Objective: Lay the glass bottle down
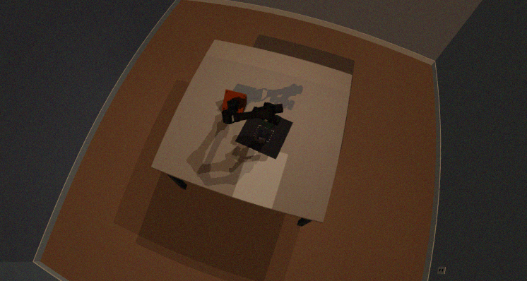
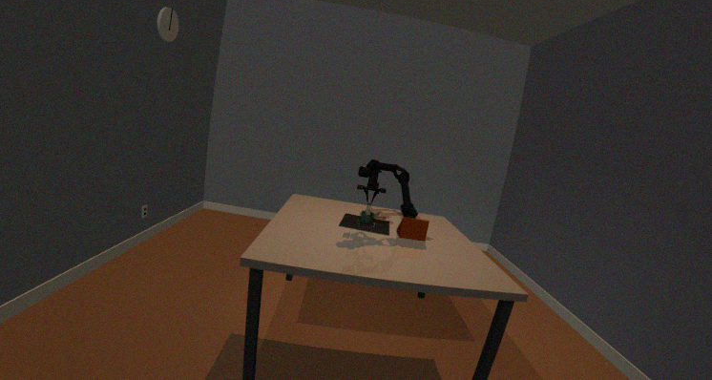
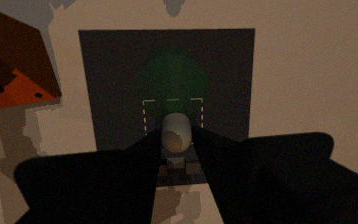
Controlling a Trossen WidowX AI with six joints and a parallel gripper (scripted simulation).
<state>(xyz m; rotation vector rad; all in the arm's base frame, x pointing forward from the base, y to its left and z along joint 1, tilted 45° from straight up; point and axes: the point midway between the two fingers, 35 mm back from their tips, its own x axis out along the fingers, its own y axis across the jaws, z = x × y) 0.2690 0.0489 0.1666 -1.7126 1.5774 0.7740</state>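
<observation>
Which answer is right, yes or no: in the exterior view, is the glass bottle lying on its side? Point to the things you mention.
No, the bottle [image 2: 366, 218] [image 3: 172, 80] stands roughly upright, its pale neck rising to the gripper [image 2: 368, 202] [image 3: 176, 132].
</observation>
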